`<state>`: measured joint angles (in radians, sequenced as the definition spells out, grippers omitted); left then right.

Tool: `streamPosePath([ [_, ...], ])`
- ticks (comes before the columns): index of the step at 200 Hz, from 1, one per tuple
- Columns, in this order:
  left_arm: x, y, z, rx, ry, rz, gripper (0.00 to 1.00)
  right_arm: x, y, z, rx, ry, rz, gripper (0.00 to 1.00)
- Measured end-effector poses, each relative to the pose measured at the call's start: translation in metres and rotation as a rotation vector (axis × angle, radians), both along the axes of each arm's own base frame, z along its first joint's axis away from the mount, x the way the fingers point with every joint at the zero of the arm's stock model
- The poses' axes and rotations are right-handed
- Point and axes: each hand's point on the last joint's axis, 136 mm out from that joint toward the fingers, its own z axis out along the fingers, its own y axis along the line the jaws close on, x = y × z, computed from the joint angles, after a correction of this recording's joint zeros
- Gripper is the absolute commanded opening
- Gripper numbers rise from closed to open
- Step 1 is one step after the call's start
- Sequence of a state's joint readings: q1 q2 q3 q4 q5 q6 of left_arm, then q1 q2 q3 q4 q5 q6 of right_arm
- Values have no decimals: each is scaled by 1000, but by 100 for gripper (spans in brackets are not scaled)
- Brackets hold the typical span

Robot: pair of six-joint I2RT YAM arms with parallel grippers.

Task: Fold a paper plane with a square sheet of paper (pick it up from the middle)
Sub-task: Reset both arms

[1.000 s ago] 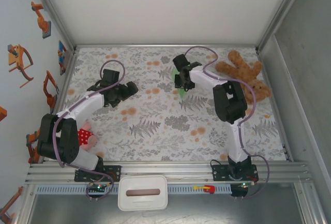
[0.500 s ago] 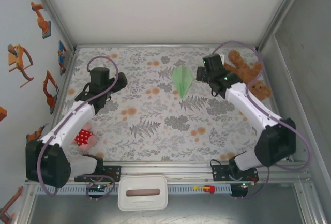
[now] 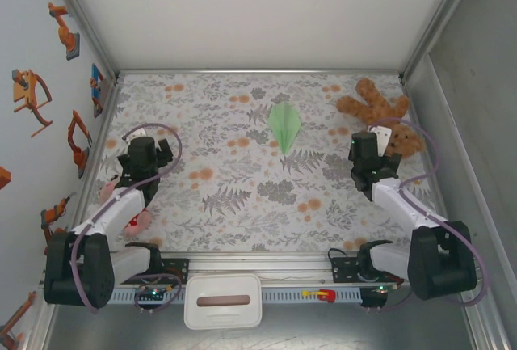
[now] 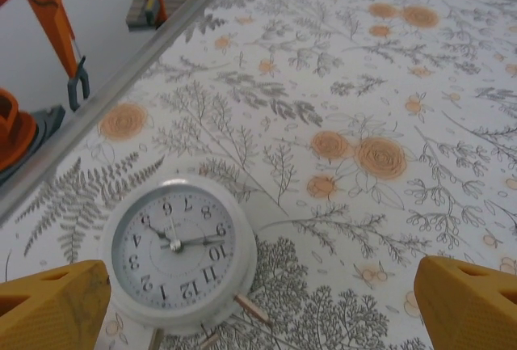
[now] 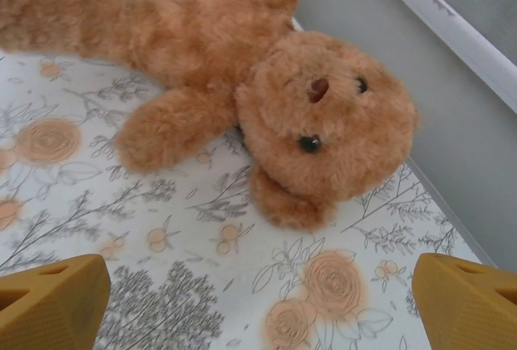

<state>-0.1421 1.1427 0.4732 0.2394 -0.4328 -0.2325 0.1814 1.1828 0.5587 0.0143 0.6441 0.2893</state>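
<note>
At the far left, orange robot-arm stickers (image 3: 32, 95) are seen on the pale side wall. Beside that wall, the left gripper (image 4: 258, 318) is held low over the floral table (image 3: 242, 196), its jaws spread wide with nothing between them; its 2 yellow fingertips (image 4: 50, 308) are seen at the bottom corners of the left wrist view. A white alarm clock (image 4: 174, 249) is seen lying on its back on the cloth just ahead of the left fingertip, its dial turned upside down to the camera. A red plush toy with white dots (image 3: 131, 215) is seen lying beside the left arm, near the table's front edge.

Toward the middle, the paper plane (image 3: 284, 126) is laid flat on the far half of the table, its point directed toward the arms, well apart from both grippers and touched by neither.

To the right, the right gripper (image 5: 258, 309) is likewise spread wide and nothing is held in it. A brown teddy bear (image 5: 323, 115) is seen lying on its back just beyond its fingertips, in the far right corner, with its head close to the right wall.
</note>
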Motion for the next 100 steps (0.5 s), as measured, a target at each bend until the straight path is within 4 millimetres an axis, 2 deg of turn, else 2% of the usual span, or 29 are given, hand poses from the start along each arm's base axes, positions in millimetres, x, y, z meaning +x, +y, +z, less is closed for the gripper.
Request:
streamPosePath([
  [21,4,1,-3,23,-41,-34,96,1,-6,-5,-29,-56,11,95],
  [59,-3,2,-32,21,-52,-113,96,5,2,-21,-61,-95,104,95],
  [100,13,-1,-31,-37,-114,-198,96,29,14,-30,-60,-144,208,94],
])
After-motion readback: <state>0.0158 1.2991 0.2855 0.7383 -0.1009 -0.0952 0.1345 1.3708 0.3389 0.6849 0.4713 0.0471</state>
